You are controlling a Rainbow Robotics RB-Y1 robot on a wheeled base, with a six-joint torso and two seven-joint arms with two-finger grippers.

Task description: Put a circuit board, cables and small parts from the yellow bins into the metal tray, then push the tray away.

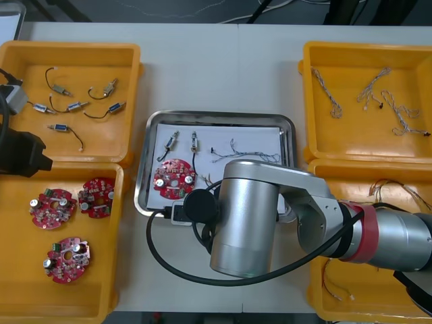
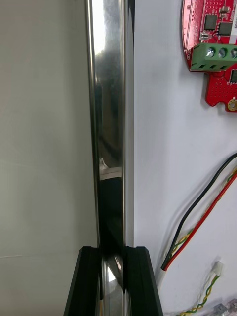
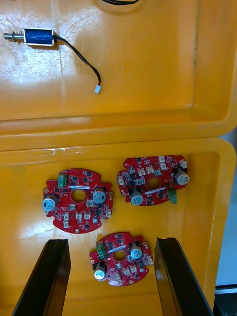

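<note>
Pinching the rim of the metal tray [image 1: 223, 118] near 6 o'clock with the right gripper [image 2: 112, 252], fingers narrow. Inside at 7 o'clock, a round red circuit board [image 1: 174, 179]. Hanging at 9 o'clock over three more boards [image 3: 79, 205] with the left gripper [image 3: 111, 241], fingers wide.

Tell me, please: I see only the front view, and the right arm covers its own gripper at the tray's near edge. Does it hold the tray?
Observer: Yes. The right gripper is shut on the metal tray, one finger on each side of its rim.
Operator: What lies inside near that rim?
Observer: A black cable beside a red and yellow cable, on the white inside.
Operator: Is the left gripper open?
Observer: Yes. The left gripper is open above three circuit boards in a yellow bin.
</note>
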